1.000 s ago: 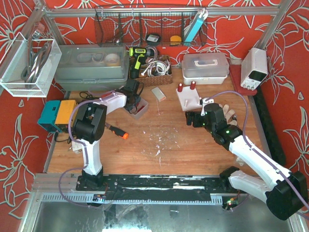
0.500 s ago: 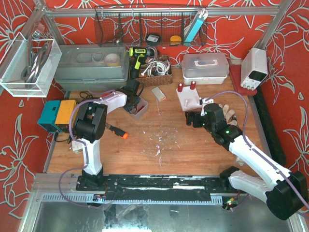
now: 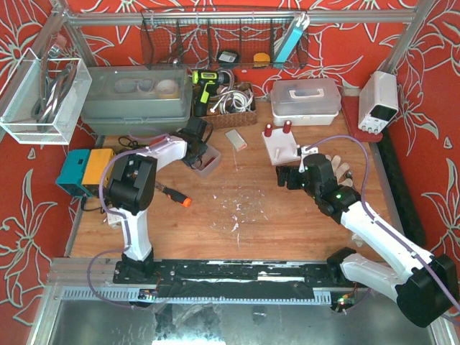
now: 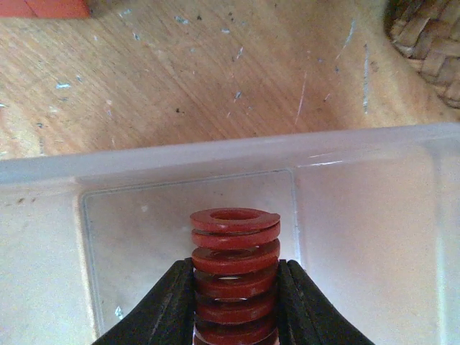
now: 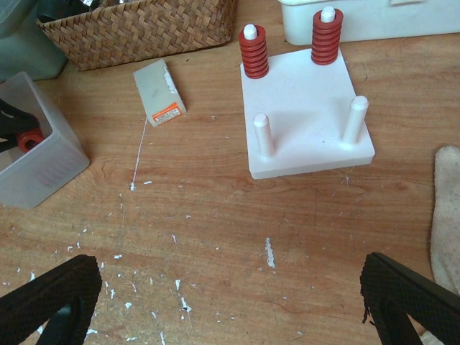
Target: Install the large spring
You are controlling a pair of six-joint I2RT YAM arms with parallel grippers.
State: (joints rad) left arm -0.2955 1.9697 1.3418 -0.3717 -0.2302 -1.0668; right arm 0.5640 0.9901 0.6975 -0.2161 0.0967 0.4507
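Note:
My left gripper [image 4: 235,287] is shut on a large red spring [image 4: 234,269], held inside a clear plastic bin [image 4: 359,208]. In the top view the left gripper [image 3: 199,153] sits over that bin [image 3: 209,162]. The bin [image 5: 36,151] also shows at the left of the right wrist view. A white peg board [image 5: 305,115] holds two red springs [image 5: 253,52] on its far pegs; its two near pegs [image 5: 263,135] are bare. The board [image 3: 282,146] lies just beyond my right gripper [image 3: 286,177]. My right gripper [image 5: 230,302] is open wide and empty, above bare wood in front of the board.
A wicker basket [image 5: 136,29] and a white lidded box [image 5: 374,18] stand behind the board. A small grey block [image 5: 159,93] lies between bin and board. A cloth [image 5: 447,208] lies at the right. A black-and-orange screwdriver [image 3: 175,195] lies near the left arm.

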